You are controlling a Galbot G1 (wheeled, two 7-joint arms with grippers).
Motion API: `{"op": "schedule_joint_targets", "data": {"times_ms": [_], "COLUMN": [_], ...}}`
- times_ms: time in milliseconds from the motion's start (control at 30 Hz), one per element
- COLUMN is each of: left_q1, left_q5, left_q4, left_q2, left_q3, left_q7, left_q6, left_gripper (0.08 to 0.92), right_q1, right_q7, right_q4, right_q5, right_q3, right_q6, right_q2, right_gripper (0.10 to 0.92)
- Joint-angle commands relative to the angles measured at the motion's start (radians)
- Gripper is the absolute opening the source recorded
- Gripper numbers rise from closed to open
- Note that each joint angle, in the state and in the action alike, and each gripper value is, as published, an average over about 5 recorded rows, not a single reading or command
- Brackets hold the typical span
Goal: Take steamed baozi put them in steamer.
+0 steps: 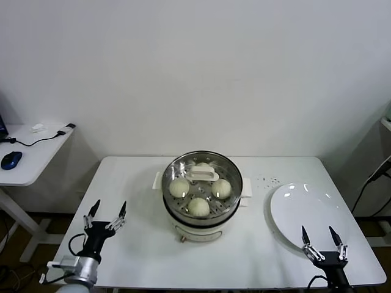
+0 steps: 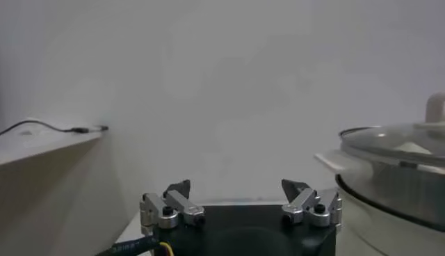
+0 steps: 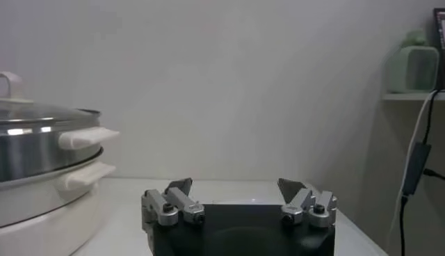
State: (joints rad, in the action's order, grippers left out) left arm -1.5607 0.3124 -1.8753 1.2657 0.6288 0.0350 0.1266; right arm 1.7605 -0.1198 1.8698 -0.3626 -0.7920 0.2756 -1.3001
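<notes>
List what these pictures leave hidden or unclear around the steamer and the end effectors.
- Fourth steamed baozi: head view, mostly hidden under the glass lid's handle.
- Steamer floor: head view, blurred by lid glare.
- Baozi: both wrist views, hidden by the steamer wall.
- Plate: right wrist view, out of frame.
- Left end effector and right end effector: wrist views, fingertips cut short.

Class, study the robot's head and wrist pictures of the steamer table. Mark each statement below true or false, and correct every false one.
1. The baozi lie on the plate. False: they sit in the steamer; the plate is bare.
2. A glass lid covers the steamer. True.
3. The left gripper holds a bun. False: it is open and empty.
4. The right gripper is open, near the plate's front edge. True.
</notes>
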Motion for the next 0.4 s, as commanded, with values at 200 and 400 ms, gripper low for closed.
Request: {"op": "schedule_joint_targets", "data": {"times_ms": [200, 400], "left_q1": [-0.045, -0.051], "left_q5": [0.073, 0.068], "left_q4": [0.036, 0.021], "left_q2": [0.011, 0.016], "left_q3": [0.024, 0.025], "left_q7": [0.023, 0.022], "left_q6": [0.096, 0.096], "left_gripper": [0.823, 0.823], "right_q1": [0.001, 0.001], "right_q7": [0.0, 0.0], "right_q4": [-0.003, -0.003], "right_q5": [0.005, 0.004], "right_q3": [0.002, 0.002], "right_q6": [-0.002, -0.002], "right_q2": [0.0, 0.0], "right_gripper": [0.823, 0.823]}}
